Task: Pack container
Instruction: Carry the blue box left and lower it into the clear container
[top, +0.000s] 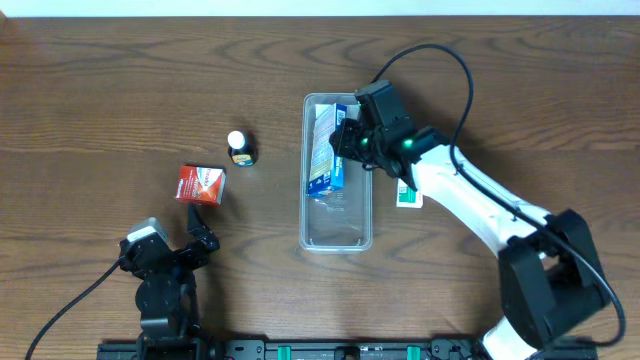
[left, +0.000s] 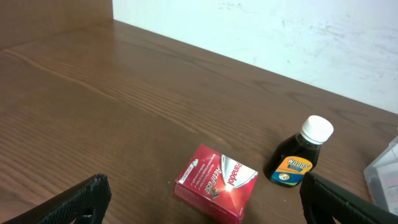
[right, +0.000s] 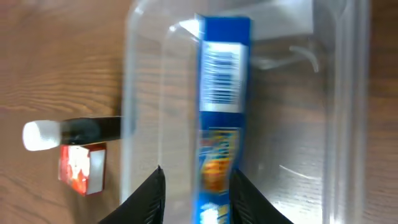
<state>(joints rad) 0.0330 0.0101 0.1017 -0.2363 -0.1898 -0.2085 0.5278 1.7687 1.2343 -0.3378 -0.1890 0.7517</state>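
Placement step: my right gripper (top: 345, 140) clamps the blue cardboard box (top: 324, 155) inside the clear rectangular plastic container (top: 337, 238); next I release toward six o'clock.

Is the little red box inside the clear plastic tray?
No, the little red box lies on the brown wooden table, left of the clear plastic tray, beside a small dark bottle.

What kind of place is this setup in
Probably a robot lab or test bench, not a home. A bare wooden table stands against a plain white wall, two cabled arms are mounted at its edge, and only a few medicine packs and a clear container are laid out.
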